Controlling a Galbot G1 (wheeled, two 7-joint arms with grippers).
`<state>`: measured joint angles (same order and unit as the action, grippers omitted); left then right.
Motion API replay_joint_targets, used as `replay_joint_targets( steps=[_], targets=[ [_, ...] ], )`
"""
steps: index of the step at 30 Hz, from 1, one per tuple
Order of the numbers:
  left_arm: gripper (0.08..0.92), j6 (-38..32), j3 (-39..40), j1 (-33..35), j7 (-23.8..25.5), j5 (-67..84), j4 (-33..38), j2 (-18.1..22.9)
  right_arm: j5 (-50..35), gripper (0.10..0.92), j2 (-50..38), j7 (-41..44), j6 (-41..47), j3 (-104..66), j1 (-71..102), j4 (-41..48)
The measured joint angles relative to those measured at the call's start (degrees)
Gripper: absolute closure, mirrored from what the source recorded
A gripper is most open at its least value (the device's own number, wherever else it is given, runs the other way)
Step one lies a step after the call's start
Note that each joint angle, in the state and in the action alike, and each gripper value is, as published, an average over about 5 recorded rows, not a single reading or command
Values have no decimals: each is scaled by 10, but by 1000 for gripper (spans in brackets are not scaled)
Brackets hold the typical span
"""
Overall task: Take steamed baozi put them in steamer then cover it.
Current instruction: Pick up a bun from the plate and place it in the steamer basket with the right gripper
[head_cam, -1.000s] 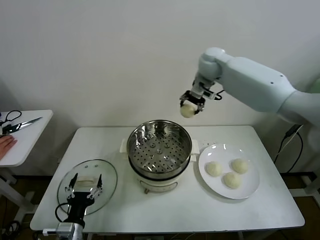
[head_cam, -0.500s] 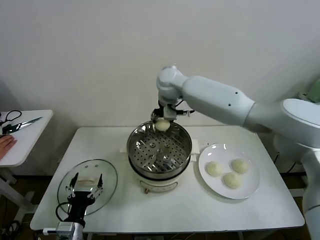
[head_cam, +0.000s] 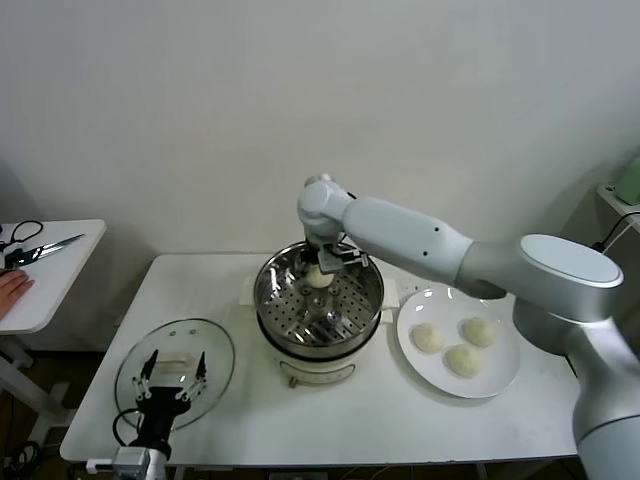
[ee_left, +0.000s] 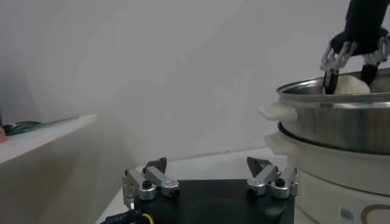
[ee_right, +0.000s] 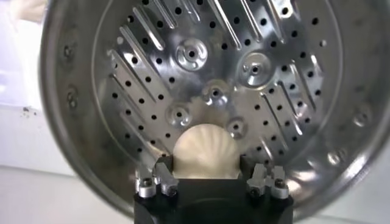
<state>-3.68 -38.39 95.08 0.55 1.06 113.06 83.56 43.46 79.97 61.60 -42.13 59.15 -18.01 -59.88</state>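
A white bench stood before a plain pale wall. Toward its right end lay a round white plate. To the left, apart from the bench, a smaller white side table carried a pair of scissors, black handles at the far edge. A person's hand rested at that table's left edge.

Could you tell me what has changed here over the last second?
The right gripper carried a baozi from high above the table down into the steamer, and its jaws now stand apart around it. The left gripper, the cover and the plate with three baozi stayed put.
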Motion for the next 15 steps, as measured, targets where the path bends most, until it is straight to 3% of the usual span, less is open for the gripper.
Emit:
replay_joint_targets(
  steps=[9,15],
  targets=[
    [177,-3,-2,3,0,4,-2,1,-23,203,-16,8,-1,-4,-18,-18],
    [177,-5,-2,8,0,6,-2,1,-98,203,-47,16,16,5,-58,-40]
  ],
)
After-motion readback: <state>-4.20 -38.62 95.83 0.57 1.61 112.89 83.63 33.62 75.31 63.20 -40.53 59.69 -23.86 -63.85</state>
